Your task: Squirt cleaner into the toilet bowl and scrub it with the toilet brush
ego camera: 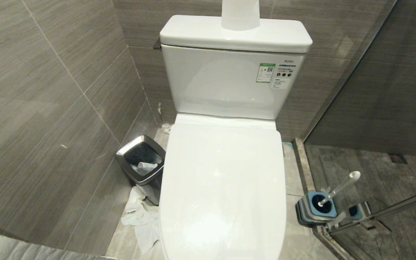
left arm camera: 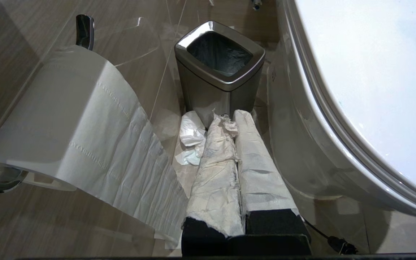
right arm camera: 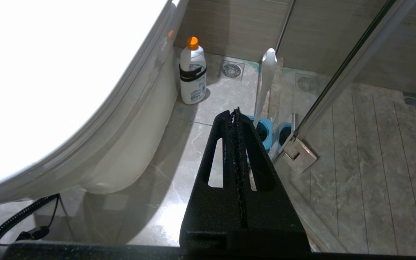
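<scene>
The white toilet (ego camera: 222, 187) stands in front of me with its lid down, so the toilet bowl is hidden. The toilet brush (ego camera: 341, 186) leans in its blue holder (ego camera: 318, 213) on the floor at the toilet's right, by the glass door. A white bottle of cleaner liquid with an orange cap (right arm camera: 192, 72) stands on the floor against the toilet's base. My left gripper (left arm camera: 229, 117), its fingers wrapped in white paper, hangs shut beside the toilet's left flank. My right gripper (right arm camera: 235, 112) hangs shut and empty, short of the brush handle (right arm camera: 265, 76). Neither arm appears in the head view.
A chrome-rimmed bin (ego camera: 121, 153) stands left of the toilet with crumpled paper (ego camera: 141, 220) on the floor beside it. A toilet paper roll (left arm camera: 67, 119) hangs on the left wall. Another white roll (ego camera: 240, 14) sits on the tank. The glass shower door (ego camera: 374, 108) and its hinge (right arm camera: 300, 153) close off the right.
</scene>
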Controlling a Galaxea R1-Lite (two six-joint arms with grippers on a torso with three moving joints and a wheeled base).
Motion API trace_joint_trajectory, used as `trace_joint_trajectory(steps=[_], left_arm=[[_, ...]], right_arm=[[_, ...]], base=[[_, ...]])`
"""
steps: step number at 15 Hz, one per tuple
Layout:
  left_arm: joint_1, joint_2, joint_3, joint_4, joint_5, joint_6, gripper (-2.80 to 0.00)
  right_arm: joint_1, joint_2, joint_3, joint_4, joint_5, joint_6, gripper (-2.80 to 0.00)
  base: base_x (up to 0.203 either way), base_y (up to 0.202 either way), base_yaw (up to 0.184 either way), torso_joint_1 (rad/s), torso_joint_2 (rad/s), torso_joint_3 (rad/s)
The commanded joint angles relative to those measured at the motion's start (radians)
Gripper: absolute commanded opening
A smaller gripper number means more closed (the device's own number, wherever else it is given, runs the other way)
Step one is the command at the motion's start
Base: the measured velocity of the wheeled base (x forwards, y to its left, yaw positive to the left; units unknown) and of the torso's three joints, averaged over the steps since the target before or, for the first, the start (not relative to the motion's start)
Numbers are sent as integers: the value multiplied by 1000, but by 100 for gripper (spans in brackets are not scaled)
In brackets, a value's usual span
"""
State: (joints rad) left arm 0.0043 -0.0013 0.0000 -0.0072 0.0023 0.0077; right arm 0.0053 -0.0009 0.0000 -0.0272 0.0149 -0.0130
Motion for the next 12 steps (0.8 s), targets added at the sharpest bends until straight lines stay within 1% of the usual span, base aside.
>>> trace_joint_trajectory(steps=[1,12], left_arm=[[0,1,6,0,1,0,-280],[1,1,8,0,1,0,-280]], right_arm=[[1,-1,12,0,0,-1,-280],[-1,-1,12,0,-10,4,-280]], base=[[0,0,0,0,0,0],[0,0,0,0,0,0]])
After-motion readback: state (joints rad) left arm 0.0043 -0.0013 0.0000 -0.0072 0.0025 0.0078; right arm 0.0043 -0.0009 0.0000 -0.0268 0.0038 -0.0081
